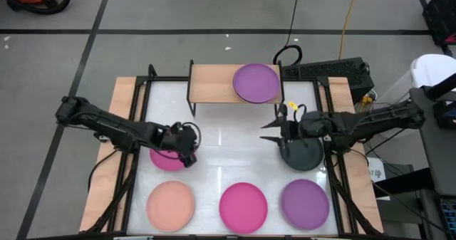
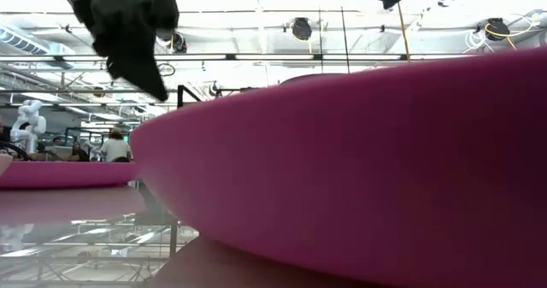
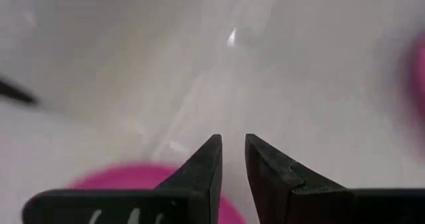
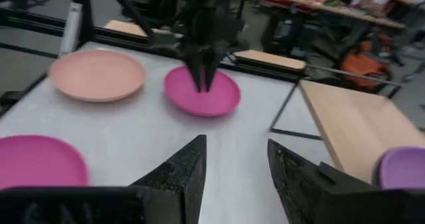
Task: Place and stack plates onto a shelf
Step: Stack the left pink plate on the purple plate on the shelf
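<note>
My left gripper (image 1: 189, 154) (image 3: 233, 141) points down above the right rim of a magenta plate (image 1: 165, 160) (image 4: 202, 94) lying flat on the white table; its fingers stand a narrow gap apart and hold nothing. In the low view it hangs clear above that plate (image 2: 60, 175). My right gripper (image 1: 265, 132) (image 4: 236, 144) is open over the table's middle, with a black plate (image 1: 303, 158) on the table under its wrist. The wooden shelf (image 1: 210, 83) stands at the far edge, and a purple plate (image 1: 256, 82) (image 4: 402, 167) rests on its right half.
Along the near edge lie a peach plate (image 1: 171, 204) (image 4: 98, 74), a magenta plate (image 1: 244, 206) (image 2: 367, 185) and a purple plate (image 1: 305, 203). The shelf's left half is bare wood. Black frame rails (image 1: 135, 126) run along both table sides. People sit in the room beyond.
</note>
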